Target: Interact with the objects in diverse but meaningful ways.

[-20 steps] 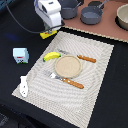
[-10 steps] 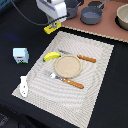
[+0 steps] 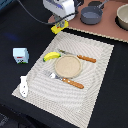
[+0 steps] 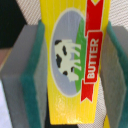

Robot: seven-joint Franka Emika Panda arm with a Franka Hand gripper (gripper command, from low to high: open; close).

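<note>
At the far edge of the woven placemat (image 3: 75, 70), toward the exterior view's left, we see the arm's fingers (image 3: 59, 25) clamped on one yellow butter packet (image 3: 59, 26), which hangs above the dark surface (image 3: 20, 30) just beyond the mat's corner. In the wrist view we read the packet (image 4: 75, 60) clearly: a yellow face with a cow in an oval and a red banner spelling BUTTER, pressed on both sides by the green-edged grey pads (image 4: 31, 70). On the placemat we count one round tan plate (image 3: 67, 66), one fork (image 3: 64, 80) with an orange handle on the near side of the plate, one knife (image 3: 77, 56) with an orange handle on its far side, one yellow banana (image 3: 50, 56) just beside the plate toward the exterior view's left, and one small white bottle (image 3: 23, 85) lying at the mat's near-left corner. Off the mat, on the dark surface, stands one pale-blue and white milk carton (image 3: 20, 55). On the brown board (image 3: 107, 27) behind sit two dark grey handled pots (image 3: 91, 14) and one beige bowl (image 3: 123, 16), partly cut off by the frame.
</note>
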